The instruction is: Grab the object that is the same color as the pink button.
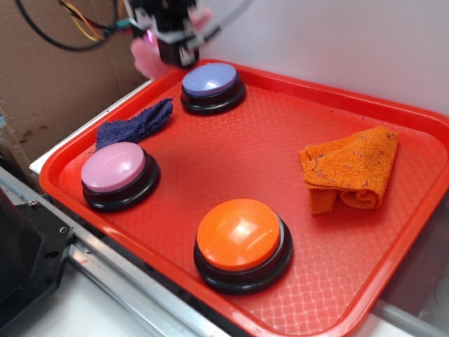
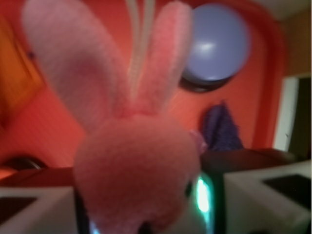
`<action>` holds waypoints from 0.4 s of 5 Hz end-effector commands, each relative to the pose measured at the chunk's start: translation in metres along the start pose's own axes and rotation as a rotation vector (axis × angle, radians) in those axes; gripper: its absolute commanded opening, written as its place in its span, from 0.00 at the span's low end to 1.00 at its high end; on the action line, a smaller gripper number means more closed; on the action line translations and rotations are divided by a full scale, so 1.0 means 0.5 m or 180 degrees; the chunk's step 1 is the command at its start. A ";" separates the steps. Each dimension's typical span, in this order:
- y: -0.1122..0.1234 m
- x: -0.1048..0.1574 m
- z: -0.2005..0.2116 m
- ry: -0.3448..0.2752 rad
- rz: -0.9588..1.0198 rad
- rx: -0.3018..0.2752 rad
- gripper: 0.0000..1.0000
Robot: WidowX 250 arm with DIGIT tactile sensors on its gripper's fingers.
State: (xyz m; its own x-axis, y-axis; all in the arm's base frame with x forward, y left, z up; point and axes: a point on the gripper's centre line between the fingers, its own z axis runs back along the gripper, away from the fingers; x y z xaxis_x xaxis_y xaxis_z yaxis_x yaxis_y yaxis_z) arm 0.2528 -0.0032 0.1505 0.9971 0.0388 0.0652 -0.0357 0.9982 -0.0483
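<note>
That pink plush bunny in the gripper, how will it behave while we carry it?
The bunny looks fuzzy and soft, so it will likely squash between the fingers rather than slip. Its long ears look floppy and would probably swing. It seems light for its size; in the exterior view the gripper holds it above the tray.

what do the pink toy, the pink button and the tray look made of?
Pink toy: soft plush, matte; fuzzy nap on the ears and head, a thin white string between the ears. Held in the tool.
Pink button: likely plastic; smooth dome with a soft sheen, glossy black base.
Tray: probably molded plastic, red, with a fine textured grid and a smooth raised rim.
</note>
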 end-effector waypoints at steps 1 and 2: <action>-0.041 -0.026 0.224 -0.0736 0.0667 0.0303 0.00; -0.058 -0.024 0.323 -0.0746 0.0685 0.0343 0.00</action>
